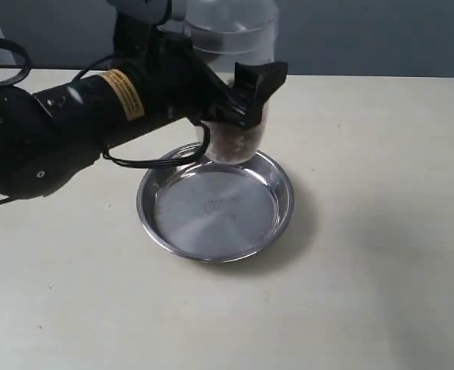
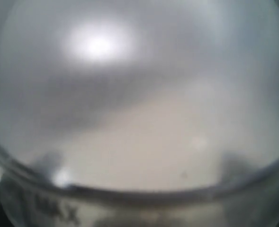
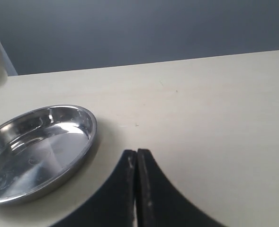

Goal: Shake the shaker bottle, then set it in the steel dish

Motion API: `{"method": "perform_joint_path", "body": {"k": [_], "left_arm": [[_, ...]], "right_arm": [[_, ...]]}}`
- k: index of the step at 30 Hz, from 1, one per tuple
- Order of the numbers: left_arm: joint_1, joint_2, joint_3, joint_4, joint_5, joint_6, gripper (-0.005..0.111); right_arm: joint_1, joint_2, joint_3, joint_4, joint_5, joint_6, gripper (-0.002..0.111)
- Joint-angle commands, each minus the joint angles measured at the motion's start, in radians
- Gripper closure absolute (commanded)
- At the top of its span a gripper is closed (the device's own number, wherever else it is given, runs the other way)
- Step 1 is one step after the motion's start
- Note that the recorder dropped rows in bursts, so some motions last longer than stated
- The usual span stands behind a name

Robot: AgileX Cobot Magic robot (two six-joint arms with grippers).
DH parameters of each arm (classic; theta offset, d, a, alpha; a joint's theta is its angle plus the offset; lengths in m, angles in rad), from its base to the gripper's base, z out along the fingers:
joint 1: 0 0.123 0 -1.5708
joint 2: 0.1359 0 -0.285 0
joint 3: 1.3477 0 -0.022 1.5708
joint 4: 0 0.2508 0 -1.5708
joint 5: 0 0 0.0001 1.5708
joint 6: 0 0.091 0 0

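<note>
The frosted shaker bottle [image 1: 234,46] stands upright in the air over the far rim of the steel dish [image 1: 215,204], brown granules showing at its base. My left gripper [image 1: 238,100] is shut on the bottle's lower body. In the left wrist view the bottle's frosted dome [image 2: 139,94] fills the whole frame and hides the fingers. My right gripper [image 3: 137,156] is shut with nothing in it, hovering above the table beside the steel dish [image 3: 35,149]. It is out of the exterior view.
The dish rests on a pale beige table [image 1: 381,231] in front of a dark grey wall [image 1: 365,35]. My black left arm [image 1: 49,123] and its cables reach in over the table's left side.
</note>
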Motion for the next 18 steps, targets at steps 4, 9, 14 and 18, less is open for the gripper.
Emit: {"method": "perform_joint_path", "body": {"k": [4, 9, 14, 18], "left_arm": [[0.010, 0.030, 0.022, 0.008, -0.017, -0.140, 0.106], [0.008, 0.030, 0.022, -0.163, 0.020, -0.003, 0.106], [0.011, 0.010, 0.022, -0.190, 0.040, 0.016, 0.106], [0.020, -0.005, 0.022, -0.109, 0.058, 0.051, 0.106]], "right_arm": [[0.002, -0.004, 0.001, -0.002, -0.010, -0.001, 0.109], [0.002, -0.004, 0.001, -0.002, -0.010, -0.001, 0.109], [0.002, -0.004, 0.001, -0.002, -0.010, -0.001, 0.109], [0.002, -0.004, 0.001, -0.002, -0.010, -0.001, 0.109]]}}
